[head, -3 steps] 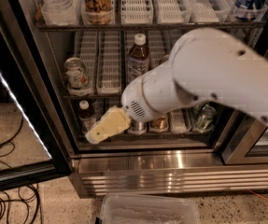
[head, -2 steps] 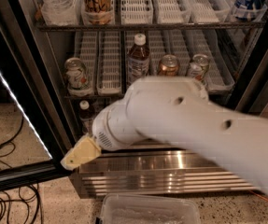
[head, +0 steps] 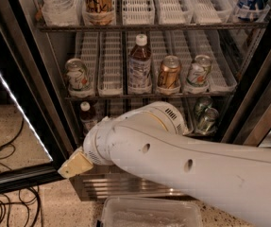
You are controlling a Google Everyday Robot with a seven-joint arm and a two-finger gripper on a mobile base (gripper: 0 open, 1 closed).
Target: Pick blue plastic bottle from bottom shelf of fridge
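The blue plastic bottle [head: 87, 118] stands ungrasped on the fridge's [head: 125, 189] bottom shelf, and the gripper [head: 76, 164], opening state impossible to tell, hangs at the bottle's 7 o'clock, so the pick is not yet done.

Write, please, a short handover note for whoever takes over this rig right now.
The gripper sits low, outside the fridge at its front left corner, below the bottom shelf; nothing shows in it.
The blue plastic bottle stands upright in the far left lane of the bottom shelf, its lower part hidden behind the arm.
Done: the fridge door is open and the arm is at the cooler.
Left: raise the gripper to the bottle, grasp it and draw it out.
Two green cans share that shelf on the right, well apart from the bottle.
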